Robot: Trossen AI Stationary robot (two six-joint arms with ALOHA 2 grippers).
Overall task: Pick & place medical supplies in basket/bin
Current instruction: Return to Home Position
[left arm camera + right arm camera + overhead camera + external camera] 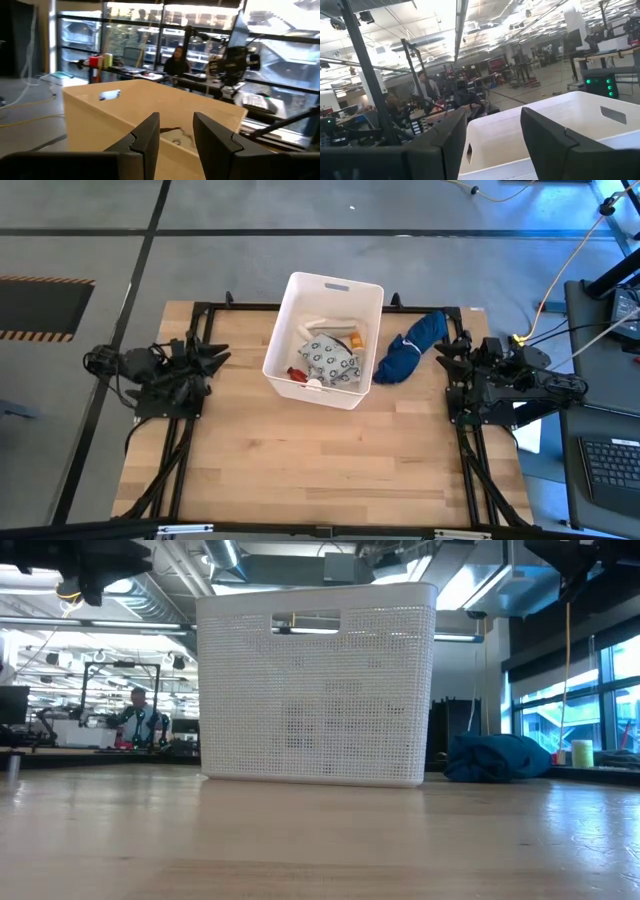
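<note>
The white tub (287,330) stands on the far middle of the table, also plain in the low view (318,685). Inside it lie dotted white packets (330,360), a beige roll (325,323), an orange vial (355,340) and a red vial (297,374). My left gripper (176,120) is open and held above the table's left side (213,356), well apart from the tub. My right gripper (492,117) is open at the table's right side (447,356), pointing toward the tub (560,130). Neither holds anything.
A dark blue cloth bundle (410,348) lies on the table just right of the tub, between it and my right gripper, and shows in the low view (497,757). Bare wood (320,470) spreads over the near half of the table. People stand in the room beyond.
</note>
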